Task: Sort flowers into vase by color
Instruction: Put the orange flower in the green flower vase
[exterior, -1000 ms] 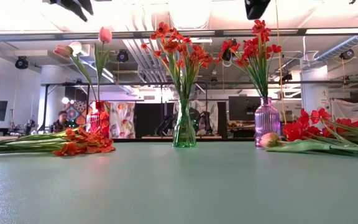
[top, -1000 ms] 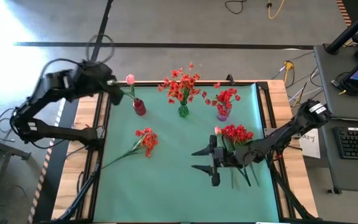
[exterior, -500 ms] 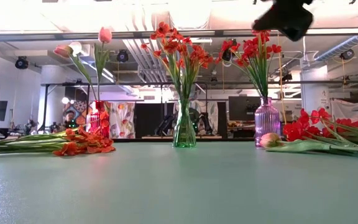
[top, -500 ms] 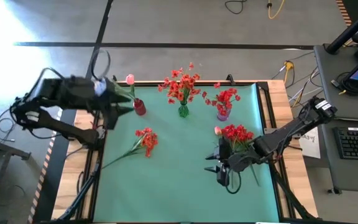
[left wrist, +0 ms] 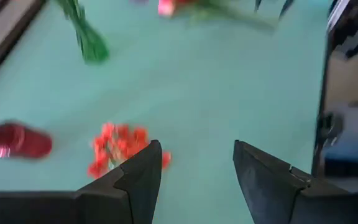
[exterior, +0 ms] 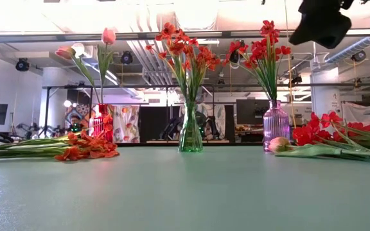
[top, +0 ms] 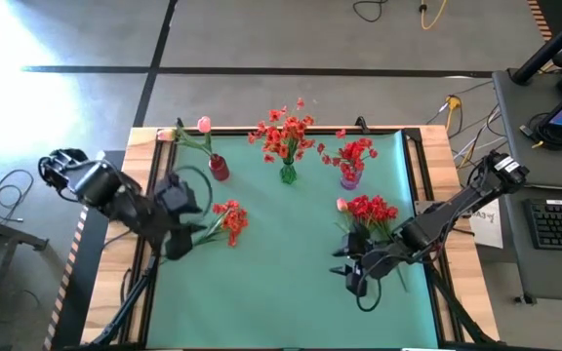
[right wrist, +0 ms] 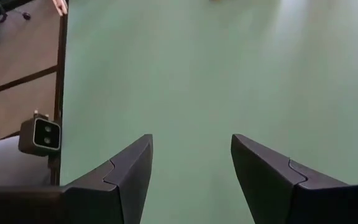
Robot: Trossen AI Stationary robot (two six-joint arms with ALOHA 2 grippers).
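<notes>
Three vases stand along the far side of the teal mat: a red vase (top: pixel 219 168) with pink tulips (top: pixel 203 125), a green vase (top: pixel 288 175) with orange-red flowers (top: pixel 283 132), and a purple vase (top: pixel 349 176) with deep red flowers (top: pixel 357 151). An orange-red flower (top: pixel 228 219) lies flat on the mat's left half. My left gripper (top: pixel 189 227) hovers open beside it, and its blossom (left wrist: pixel 114 148) shows just past one finger. A bunch of deep red flowers and one pink bud (top: pixel 369 210) lies on the right. My right gripper (top: pixel 356 274) is open just nearward of it, over bare mat (right wrist: pixel 185 74).
The mat (top: pixel 281 292) is bare along its near half. A small camera box (right wrist: pixel 39 135) sits at the table's edge beside the mat. Wooden table rails (top: pixel 442 146) frame the mat. A desk with a keyboard (top: pixel 559 224) stands to the right.
My left arm has swung from the far-left corner by the pink tulips toward the near side and down, ending beside the lying orange-red flower. My right gripper has shifted slightly toward the near-right and turned. No flower has moved.
</notes>
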